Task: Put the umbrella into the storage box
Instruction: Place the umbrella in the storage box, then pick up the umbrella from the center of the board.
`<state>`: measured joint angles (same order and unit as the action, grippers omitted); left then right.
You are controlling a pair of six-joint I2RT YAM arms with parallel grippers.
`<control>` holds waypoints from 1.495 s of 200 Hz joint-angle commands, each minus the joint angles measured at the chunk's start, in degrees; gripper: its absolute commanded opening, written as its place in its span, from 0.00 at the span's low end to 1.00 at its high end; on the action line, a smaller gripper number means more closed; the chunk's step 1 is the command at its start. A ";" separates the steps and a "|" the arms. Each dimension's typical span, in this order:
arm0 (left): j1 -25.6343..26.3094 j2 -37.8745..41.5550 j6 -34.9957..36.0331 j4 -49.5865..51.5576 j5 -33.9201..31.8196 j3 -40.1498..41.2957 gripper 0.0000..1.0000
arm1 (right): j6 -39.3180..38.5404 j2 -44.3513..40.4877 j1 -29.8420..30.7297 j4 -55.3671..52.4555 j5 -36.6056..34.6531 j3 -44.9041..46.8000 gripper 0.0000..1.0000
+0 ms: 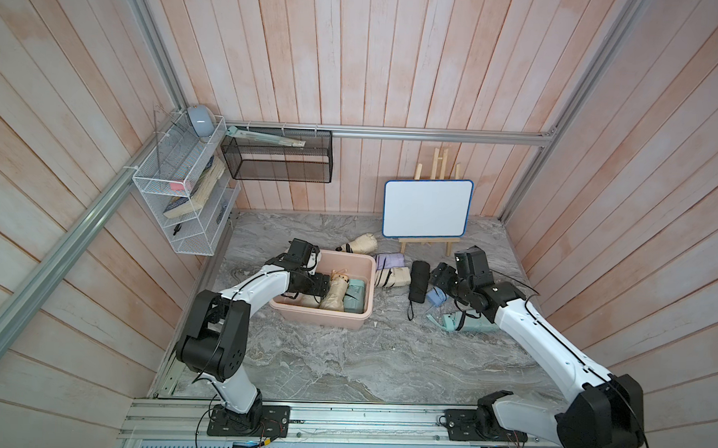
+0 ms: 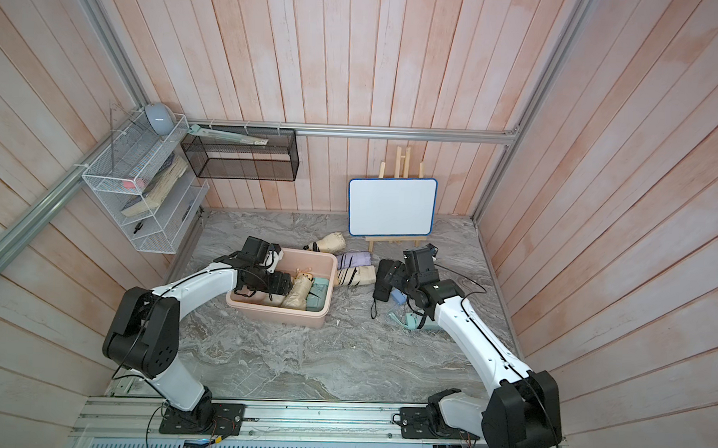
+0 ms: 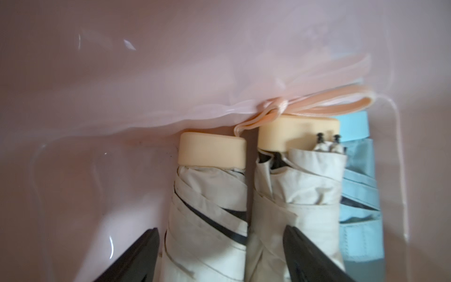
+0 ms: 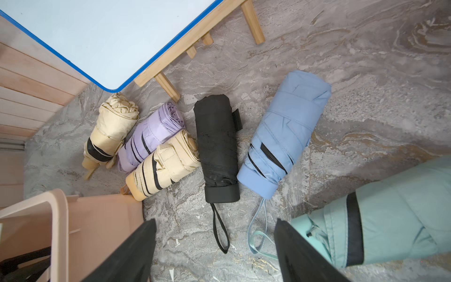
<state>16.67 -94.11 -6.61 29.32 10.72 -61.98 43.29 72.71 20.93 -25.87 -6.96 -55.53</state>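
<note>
In both top views the storage box (image 1: 320,318) (image 2: 278,313) is sitting left of the middle of the desk (image 1: 384,359). It is well back from the near edge, where a wide bare stretch is lying open. The left gripper (image 1: 325,291) is reaching down inside the box. The right gripper (image 1: 441,275) is hanging over loose umbrellas crowding the desk between the box and the right edge, and a whiteboard (image 1: 428,209) is standing at the far edge. The left wrist view is showing what the arm hides from above: the left gripper (image 3: 220,228) is gripping nothing, its fingers (image 3: 136,256) standing apart on either side of the cream umbrella (image 3: 210,202). That umbrella is lying on the box floor, cap close to a wall, beside a second cream umbrella (image 3: 295,195) and a pale teal umbrella (image 3: 358,207), with bare floor lying open alongside. The right wrist view is showing the right gripper (image 4: 214,221) spread wide and empty above the desk, with a black umbrella (image 4: 217,146), a blue umbrella (image 4: 285,127) and a mint umbrella (image 4: 390,219) lying close by.
</note>
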 commanded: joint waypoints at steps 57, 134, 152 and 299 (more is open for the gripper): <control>0.03 18.91 -10.32 -0.37 0.02 -2.97 0.85 | -24.32 14.63 -4.20 -3.96 1.96 -10.74 0.82; -0.14 25.17 -10.27 -8.79 -1.13 0.60 0.85 | -69.50 10.93 -7.79 -13.48 -3.82 -4.33 0.87; -0.07 26.87 -9.94 -11.34 -1.47 2.61 0.85 | -79.54 7.80 -9.03 -13.53 -7.46 0.10 0.89; -1.46 26.28 -10.79 -17.68 -2.72 4.88 0.85 | -111.68 3.24 -17.41 -9.88 -3.71 8.34 0.98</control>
<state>15.75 -67.48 -17.19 13.30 8.29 -57.10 -63.72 73.12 4.16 -36.49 -13.13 -45.54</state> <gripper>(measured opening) 0.850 0.978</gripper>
